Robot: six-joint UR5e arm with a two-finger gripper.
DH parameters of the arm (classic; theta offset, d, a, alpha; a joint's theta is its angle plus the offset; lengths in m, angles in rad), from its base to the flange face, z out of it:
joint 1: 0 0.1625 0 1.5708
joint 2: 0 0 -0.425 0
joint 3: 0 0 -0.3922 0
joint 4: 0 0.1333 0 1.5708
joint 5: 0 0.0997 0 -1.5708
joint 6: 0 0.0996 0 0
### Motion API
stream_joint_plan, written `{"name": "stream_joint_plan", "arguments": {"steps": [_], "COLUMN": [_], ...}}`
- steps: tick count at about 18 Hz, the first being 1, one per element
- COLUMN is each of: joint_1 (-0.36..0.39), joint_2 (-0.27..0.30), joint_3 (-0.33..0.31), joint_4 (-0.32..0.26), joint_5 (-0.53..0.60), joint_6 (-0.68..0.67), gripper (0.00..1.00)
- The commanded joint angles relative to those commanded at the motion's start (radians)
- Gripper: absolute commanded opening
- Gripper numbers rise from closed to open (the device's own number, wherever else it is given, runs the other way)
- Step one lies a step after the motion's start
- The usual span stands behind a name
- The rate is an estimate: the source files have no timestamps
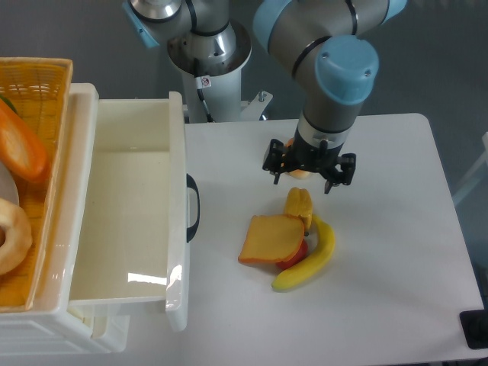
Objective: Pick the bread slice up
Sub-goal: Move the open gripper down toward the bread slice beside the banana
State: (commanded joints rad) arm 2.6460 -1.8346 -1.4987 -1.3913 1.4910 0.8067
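The bread slice (272, 239) lies tilted on the white table (389, 191), a yellow-orange square with a darker crust edge. It leans over a red item (300, 255) and touches the curved yellow banana (309, 261) on its right. A lumpy yellow pepper (299, 206) sits just behind it. My gripper (307, 177) hangs above and behind the pepper, well back from the slice. Its dark fingers (274, 162) are spread and nothing is held between them. An orange object (300, 173) shows partly behind the gripper.
A large open white drawer (122, 221) with a dark handle (193, 207) fills the left half. A wicker basket (34, 84) with toy foods sits at the far left. The robot base (207, 53) stands at the back.
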Motion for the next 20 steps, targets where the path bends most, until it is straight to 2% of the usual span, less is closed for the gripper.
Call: {"name": "stream_joint_plan", "arguments": {"steps": [5,12,17,20], "joint_1": [0.003,0.025,0.002,-0.011], "joint_2": [-0.02,-0.014,-0.051,-0.098], "joint_3": [-0.003,-0.057,-0.071,-0.068], "joint_4": [0.008,0.005,0.009,0.076], "joint_5": [-0.002,-0.008,-0.008,-0.008], "joint_6": [0.046,0.028,0.026,0.026], "gripper": [1.0,1.0,1.0,1.0]}}
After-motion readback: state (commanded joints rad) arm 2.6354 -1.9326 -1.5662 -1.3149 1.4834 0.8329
